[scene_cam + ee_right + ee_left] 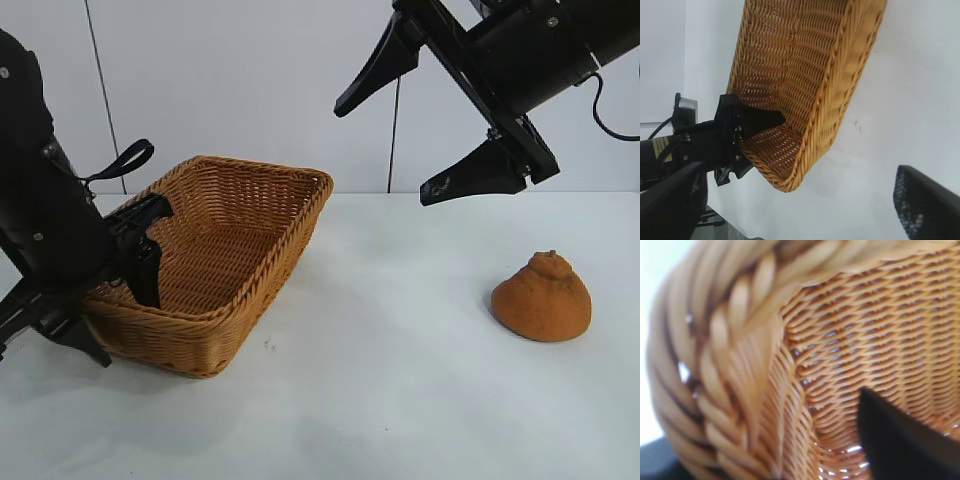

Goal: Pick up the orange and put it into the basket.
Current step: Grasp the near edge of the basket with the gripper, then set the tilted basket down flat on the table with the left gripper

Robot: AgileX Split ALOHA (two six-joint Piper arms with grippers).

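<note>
Orange [541,298] sat on desk [400,380], knob up, below and right of right end effector [425,145], spread wide in air. Right arm nearer. Left end effector [150,255] clamped basket [290,235] rim, well apart from fruit.

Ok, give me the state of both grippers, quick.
Left gripper: at the basket rim, one jaw inside; grip cannot be told.
Right gripper: jaws open, empty, raised above the table; orange lies untouched.
</note>
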